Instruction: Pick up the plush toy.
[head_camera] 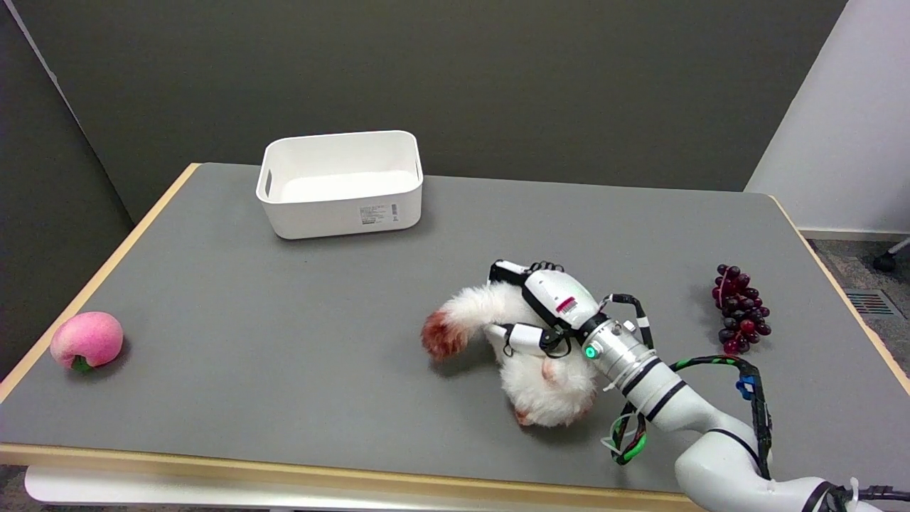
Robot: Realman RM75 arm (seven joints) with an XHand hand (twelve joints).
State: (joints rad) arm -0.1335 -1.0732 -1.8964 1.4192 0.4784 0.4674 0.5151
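Midway along the near edge of the grey table [284,341], a fluffy white-and-rust plush toy [540,384] is grasped by the right hand [544,309], fingers wrapped around it, apparently for lifting.

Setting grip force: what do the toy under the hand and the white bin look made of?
Plush toy: soft long-pile white fur with reddish patches, fluffy outline, the right hand on it. White bin: looks like rigid moulded plastic, smooth matte walls, cut handle slot, printed label.

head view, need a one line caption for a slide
Right hand closes its fingers around a white plush toy on the grey table.
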